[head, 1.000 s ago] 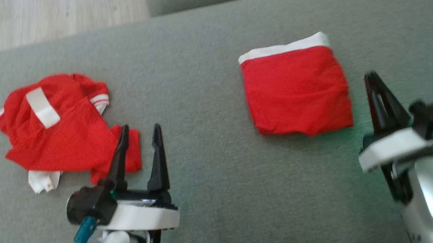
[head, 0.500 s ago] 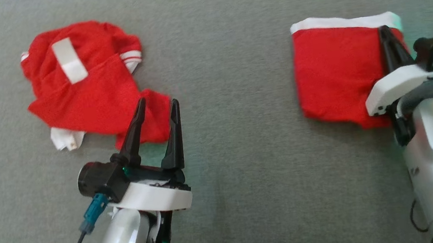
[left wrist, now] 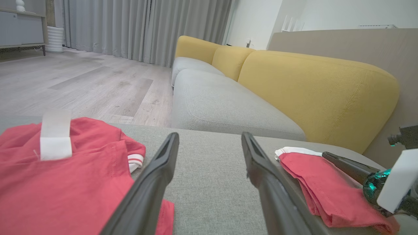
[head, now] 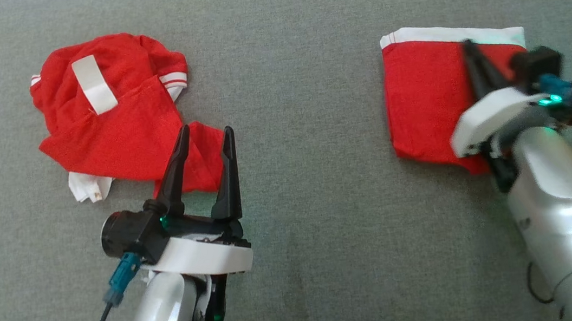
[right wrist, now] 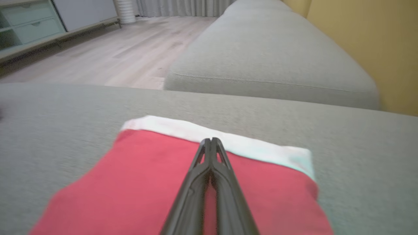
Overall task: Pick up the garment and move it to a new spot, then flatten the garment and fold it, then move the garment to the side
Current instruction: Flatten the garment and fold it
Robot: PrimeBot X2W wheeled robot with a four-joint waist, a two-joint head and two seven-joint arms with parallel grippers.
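Grey sofa seat (head: 293, 45) is stretching across the head view and carrying 2 red garments, well apart from each other. Beyond it, in the left wrist view, yellow back cushions (left wrist: 310, 91) are rising on the right, and a pale wooden floor (left wrist: 81, 85) is running off toward grey curtains (left wrist: 130, 26).

We are seeing the crumpled red garment (head: 113, 132) lying in a loose heap on the robot's left side of the seat, with a white strip (head: 94, 86) showing on top of it and a scrap of white poking out at its near edge. The left jaws are standing wide open and holding nothing; their 2 dark fingers (head: 172, 169) are pointing at the near corner of that heap, their tips overlapping it in the head view (whether they are touching the cloth we cannot tell).

We are finding the folded red garment (head: 425, 94) lying flat as a neat rectangle on the robot's right side of the seat, its white band (head: 450, 34) running along the far edge. The right jaws are pressed fully closed with nothing between them. Their fingers (head: 479, 71) are reaching over the right part of the folded garment, tips nearly at the white band, and in the left wrist view they are lying low across its top.
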